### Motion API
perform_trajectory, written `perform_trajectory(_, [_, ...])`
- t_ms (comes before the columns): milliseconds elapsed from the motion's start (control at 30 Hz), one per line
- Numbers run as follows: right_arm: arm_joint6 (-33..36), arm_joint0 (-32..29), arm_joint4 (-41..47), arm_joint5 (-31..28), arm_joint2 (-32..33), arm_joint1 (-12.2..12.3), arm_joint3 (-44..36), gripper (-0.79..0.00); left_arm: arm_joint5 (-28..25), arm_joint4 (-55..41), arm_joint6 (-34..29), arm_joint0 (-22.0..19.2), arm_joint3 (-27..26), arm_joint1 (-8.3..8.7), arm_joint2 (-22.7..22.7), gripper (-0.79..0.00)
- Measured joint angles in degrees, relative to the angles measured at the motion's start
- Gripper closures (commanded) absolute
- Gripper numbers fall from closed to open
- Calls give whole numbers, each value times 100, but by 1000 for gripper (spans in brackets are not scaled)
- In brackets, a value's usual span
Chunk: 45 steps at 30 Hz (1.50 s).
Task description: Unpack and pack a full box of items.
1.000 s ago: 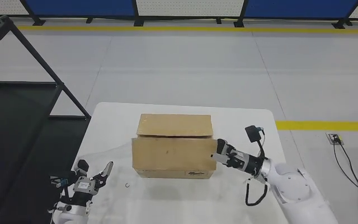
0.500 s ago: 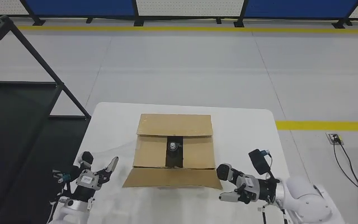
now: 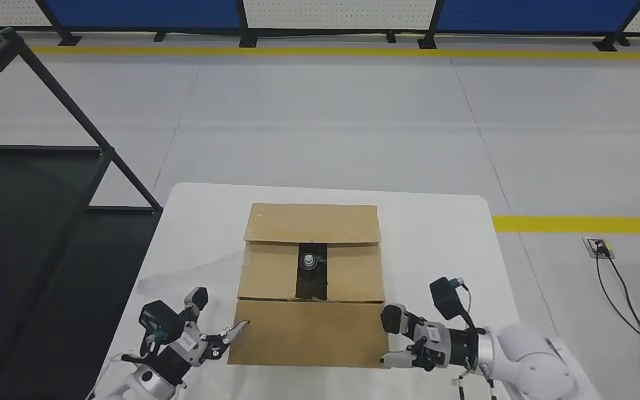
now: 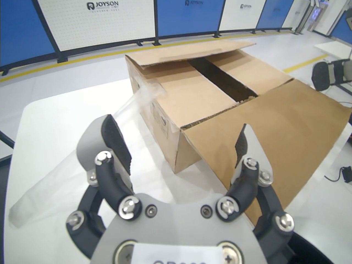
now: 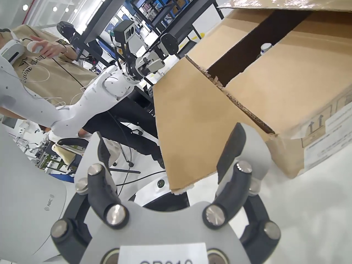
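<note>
A brown cardboard box (image 3: 312, 270) stands mid-table. Its near flap (image 3: 305, 332) lies folded out toward the front edge, and the far flap (image 3: 312, 224) sticks up. The two inner flaps leave a dark slot where a bottle's white cap (image 3: 311, 262) shows; the cap (image 5: 265, 47) also peeks out in the right wrist view. My left gripper (image 3: 217, 315) is open at the near flap's left corner, and the flap (image 4: 275, 133) runs past one finger (image 4: 246, 144). My right gripper (image 3: 392, 338) is open at the flap's right corner, with that flap (image 5: 192, 116) corner between its fingers.
The white table (image 3: 440, 240) has bare room on both sides of the box. A strip of clear tape (image 4: 145, 94) hangs off the box's left corner down to the table. A black metal frame (image 3: 60, 120) stands beyond the table's left edge.
The box was closed a second ago; its near flap has swung out toward the front. My right gripper came back with it and my left gripper moved in to the flap's left corner.
</note>
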Motion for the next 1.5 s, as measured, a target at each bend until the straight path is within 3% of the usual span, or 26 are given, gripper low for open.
perform_trajectory(167, [-102, 54, 47, 44, -136, 9, 83, -785, 61, 184, -157, -78, 107, 10, 105, -785])
perform_trajectory(400, [100, 199, 1563, 1196, -86, 38, 195, -785, 66, 203, -183, -136, 218, 22, 185, -785])
perform_trajectory(733, [78, 193, 1537, 1190, -86, 37, 192, -785, 69, 205, -182, -135, 218, 22, 187, -785])
perform_trajectory(833, [-117, 213, 1866, 1423, -145, 16, 232, -785, 68, 205, -182, -135, 218, 22, 187, -785])
perform_trajectory(1100, [-451, 1107, 3253, 2669, -755, -169, 1050, -785, 250, 443, -64, -133, 183, 31, 218, -785])
perform_trajectory(1200, [-132, 1438, 4065, 2948, -948, -239, 1416, -785, 478, 568, 128, -107, 193, 24, 222, -785])
perform_trajectory(1500, [-136, 1421, 3995, 2944, -943, -237, 1394, -785, 546, 579, 153, -99, 196, 20, 229, -785])
